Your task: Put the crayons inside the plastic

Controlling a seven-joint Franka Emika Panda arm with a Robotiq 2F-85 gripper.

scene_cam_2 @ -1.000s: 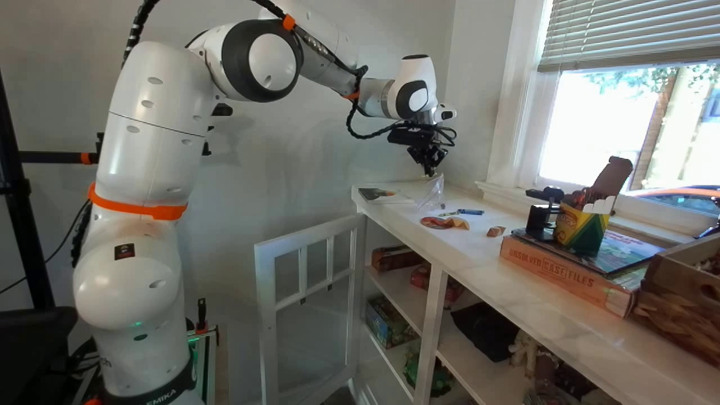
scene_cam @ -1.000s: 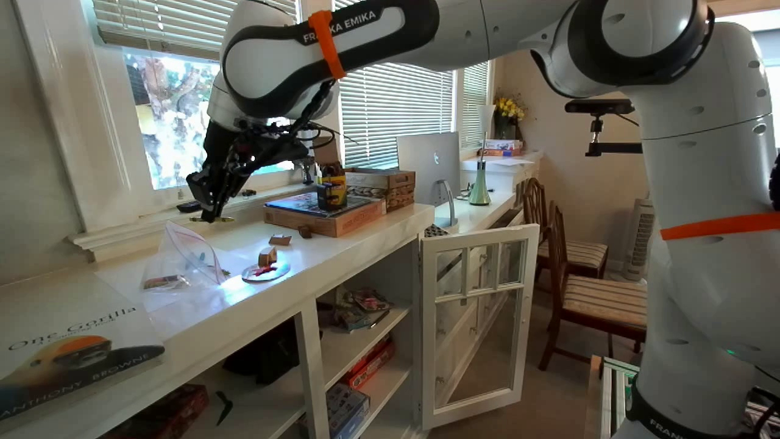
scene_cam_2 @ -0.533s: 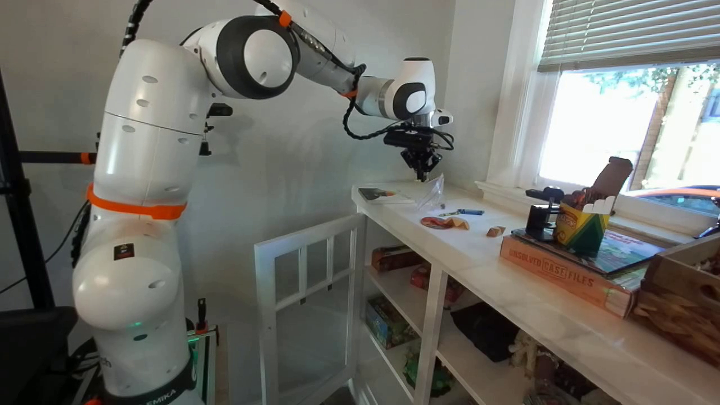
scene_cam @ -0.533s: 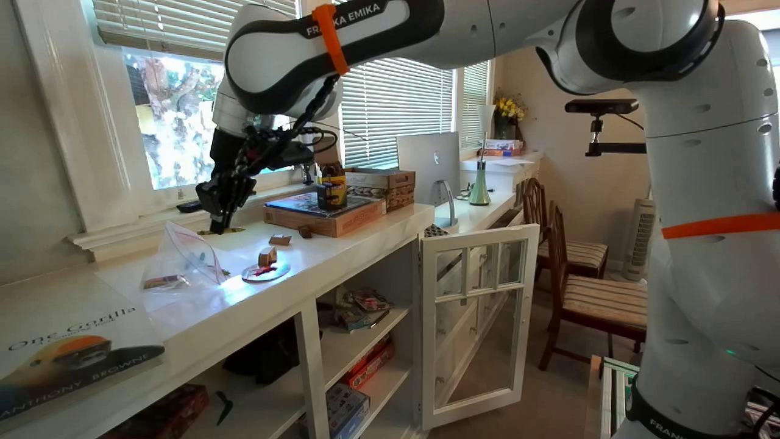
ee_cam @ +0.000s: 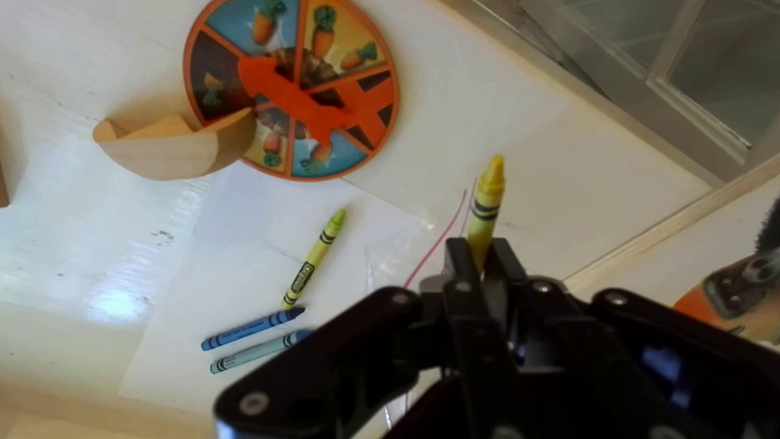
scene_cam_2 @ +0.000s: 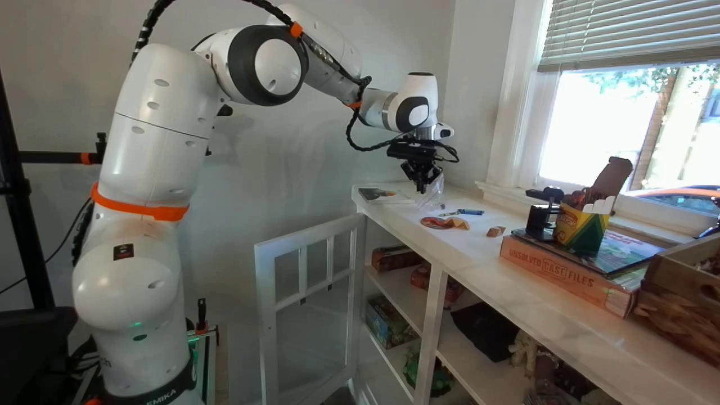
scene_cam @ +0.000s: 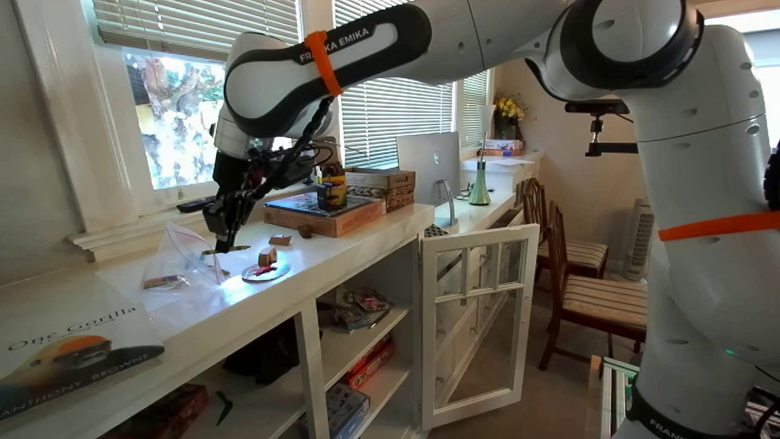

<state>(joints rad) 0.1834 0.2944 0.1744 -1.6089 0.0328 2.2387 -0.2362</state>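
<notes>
Your pincer is clamping a yellow crayon, fingers closed to its width; you're holding it above the table, near the plastic bag. Something brownish is lying inside, while three loose crayons are resting on paper.

FREE: bare counter between spinner disc and front edge | OBSTACLE: plastic bag near claw, contact unclear

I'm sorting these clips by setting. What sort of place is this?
Probably a room in a home: the One Gorilla book, the wooden chairs with striped seats and the yellow flowers point that way.
</notes>
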